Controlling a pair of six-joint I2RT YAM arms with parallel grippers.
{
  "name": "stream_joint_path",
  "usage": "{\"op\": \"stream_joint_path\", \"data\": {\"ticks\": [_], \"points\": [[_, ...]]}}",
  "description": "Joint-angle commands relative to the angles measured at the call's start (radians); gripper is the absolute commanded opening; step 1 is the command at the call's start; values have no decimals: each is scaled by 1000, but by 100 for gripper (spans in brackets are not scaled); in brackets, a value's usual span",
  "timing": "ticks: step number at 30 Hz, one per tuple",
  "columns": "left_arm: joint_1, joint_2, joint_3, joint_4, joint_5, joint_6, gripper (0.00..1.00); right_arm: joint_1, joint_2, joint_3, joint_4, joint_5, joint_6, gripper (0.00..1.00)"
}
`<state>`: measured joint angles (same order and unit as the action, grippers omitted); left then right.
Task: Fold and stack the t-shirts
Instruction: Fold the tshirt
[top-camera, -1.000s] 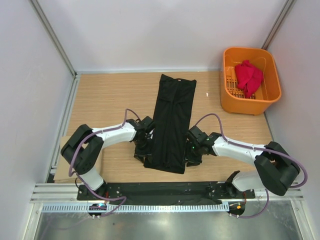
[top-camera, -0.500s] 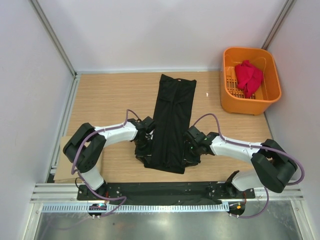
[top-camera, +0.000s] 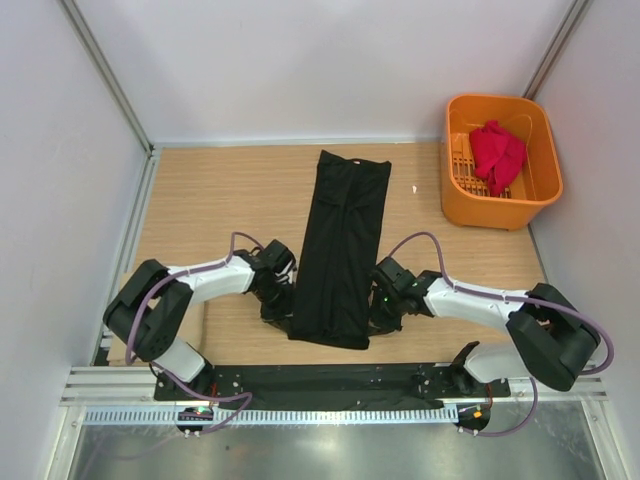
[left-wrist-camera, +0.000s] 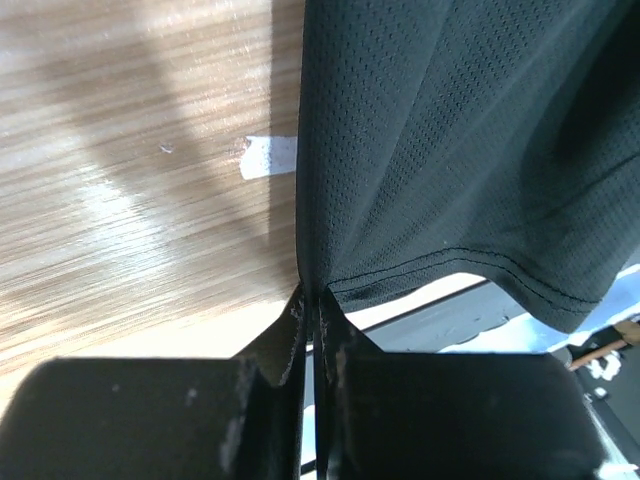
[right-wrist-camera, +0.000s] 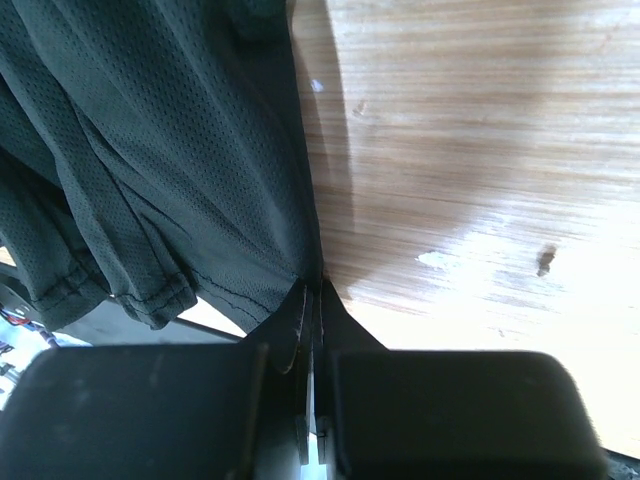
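A black t-shirt lies folded into a long narrow strip down the middle of the wooden table. My left gripper is shut on its near left edge; the left wrist view shows black mesh cloth pinched between the jaws. At the near right edge my right gripper is shut on the same shirt, and its wrist view shows the cloth running into the closed jaws. A red t-shirt lies crumpled inside the orange basket.
The orange basket stands at the table's back right corner. A tan cardboard sheet lies at the near left, partly under the left arm. A small white scrap lies right of the shirt; a white tape piece marks the wood.
Both grippers have closed on the black shirt's near side edges. The left arm has swung lower and nearer to the table's front edge; the shirt's near end looks about as wide as before.
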<state>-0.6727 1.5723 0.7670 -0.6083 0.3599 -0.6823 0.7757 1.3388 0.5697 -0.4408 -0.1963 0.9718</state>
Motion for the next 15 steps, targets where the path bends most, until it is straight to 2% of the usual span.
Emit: {"op": "stream_joint_path", "data": {"ticks": [1, 5, 11, 15], "points": [[15, -3, -61, 54, -12, -8, 0, 7, -12, -33, -49, 60, -13, 1], [44, -57, -142, 116, 31, -37, 0, 7, -38, -48, -64, 63, -16, 1], [55, -103, -143, 176, 122, -69, 0, 7, -101, -83, -30, 6, -27, 1], [55, -98, -158, 254, 192, -108, 0, 7, -128, -97, -6, -25, -18, 46]]}}
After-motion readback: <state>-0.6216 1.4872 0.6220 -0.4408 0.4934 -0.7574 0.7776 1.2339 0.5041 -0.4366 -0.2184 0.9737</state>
